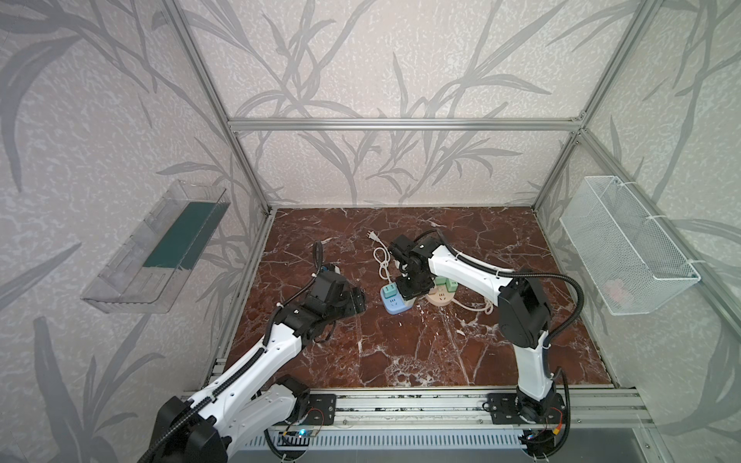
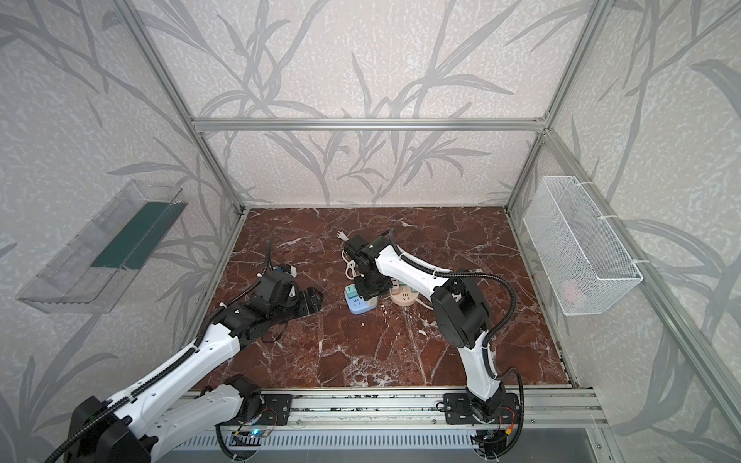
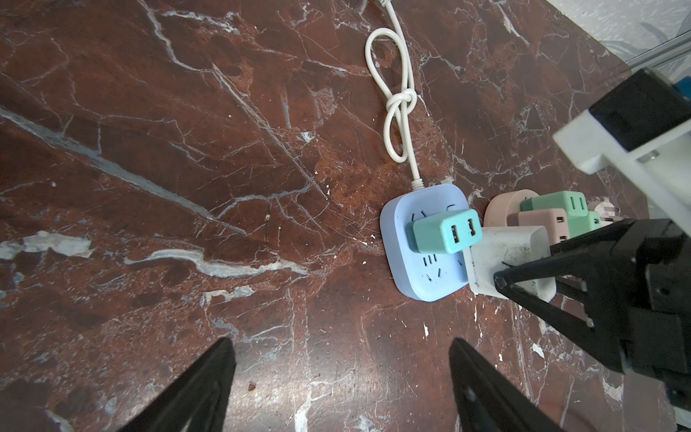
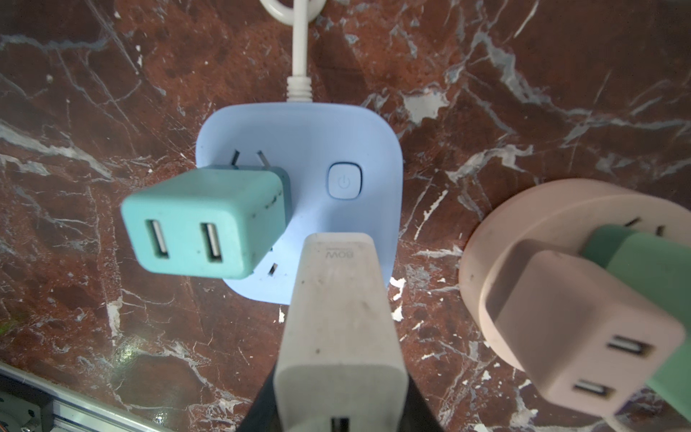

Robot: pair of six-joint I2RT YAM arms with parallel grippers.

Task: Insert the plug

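Observation:
A white charger plug (image 4: 338, 318) sits between the jaws of my right gripper (image 4: 341, 392), which is shut on it. The plug's front end is down over the near half of the square blue power strip (image 4: 310, 142), below its power button. Its prongs are hidden, so I cannot tell if they are in the slots. A teal USB adapter (image 4: 202, 232) stands plugged into the strip beside it. In both top views the right gripper (image 1: 409, 290) stands over the strip (image 1: 395, 308). My left gripper (image 3: 340, 348) hangs open and empty over bare marble, left of the strip (image 3: 430, 288).
A round pink power strip (image 4: 523, 209) with a pink adapter (image 4: 576, 329) and green adapters stands just right of the blue one. The blue strip's knotted white cord (image 1: 383, 260) runs toward the back. A wire basket (image 1: 625, 244) and a clear shelf (image 1: 156, 248) hang on the side walls.

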